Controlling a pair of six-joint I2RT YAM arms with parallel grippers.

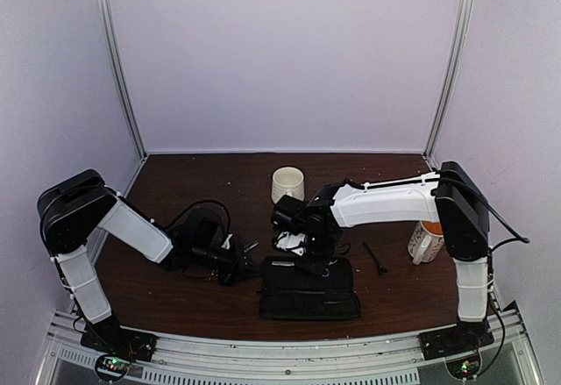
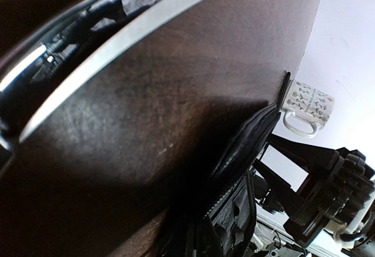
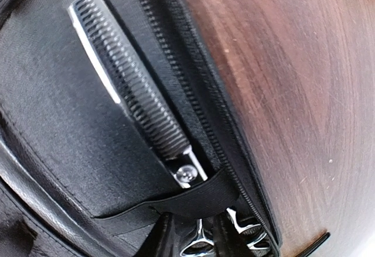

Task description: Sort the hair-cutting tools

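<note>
Toothed silver scissors (image 3: 137, 87) lie inside the open black case (image 3: 53, 122), their shanks tucked under an elastic strap (image 3: 193, 201). My right gripper (image 3: 196, 239) is at the case's far edge (image 1: 302, 243). Its dark fingers stand either side of the scissors' finger rings and are open. My left gripper (image 1: 226, 258) is low over the table, left of the case (image 1: 308, 288). A second pair's silver blade (image 2: 117, 40) lies by it, its tip showing in the top view (image 1: 251, 246). Its jaws are lost in shadow. One black hair clip (image 1: 377, 258) lies right of the case.
A white mug (image 1: 287, 183) stands behind the right gripper. A printed mug with yellow lining (image 1: 425, 240) stands at the right, also in the left wrist view (image 2: 307, 108). A black cable (image 1: 197, 214) loops near the left wrist. White walls enclose the brown table (image 1: 202, 179).
</note>
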